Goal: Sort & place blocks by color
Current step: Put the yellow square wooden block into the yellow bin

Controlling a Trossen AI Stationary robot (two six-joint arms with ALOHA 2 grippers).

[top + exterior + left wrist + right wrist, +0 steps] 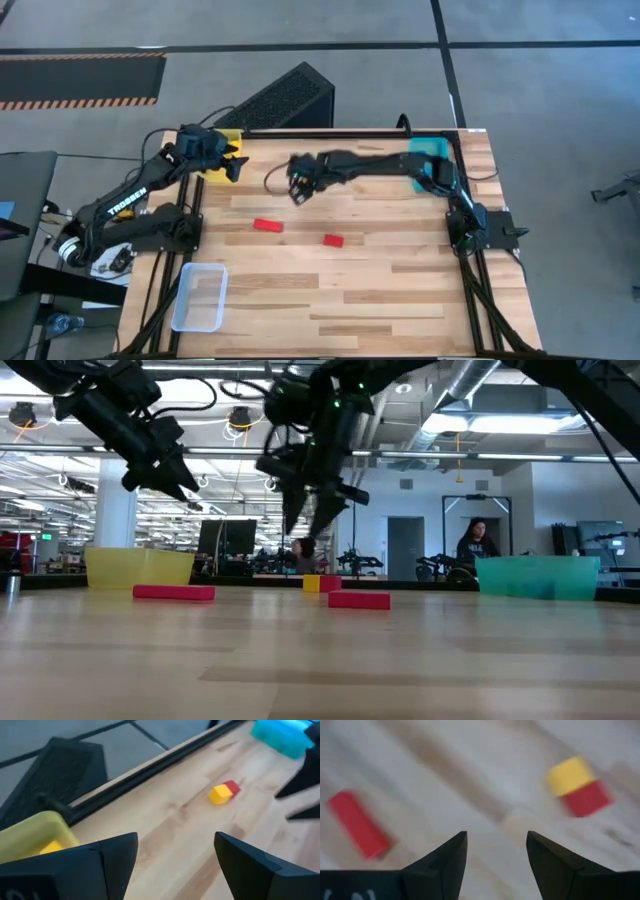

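Observation:
A small yellow block (569,774) and a small red block (587,798) sit side by side, touching, on the wooden table; they also show in the left wrist view as the yellow block (219,794) and the red block (232,786). Two oblong red blocks (267,225) (333,240) lie flat nearer the table's middle. Another yellow block (52,848) lies inside the yellow tray (30,834). My right gripper (298,190) hangs open above the table, close to the yellow-and-red pair. My left gripper (236,166) hovers open beside the yellow tray (226,138).
The teal tray (430,150) stands at the far right corner and a clear tray (200,297) near the left near edge. A black vented box (290,98) sits beyond the far edge. People (476,545) are in the room behind the table.

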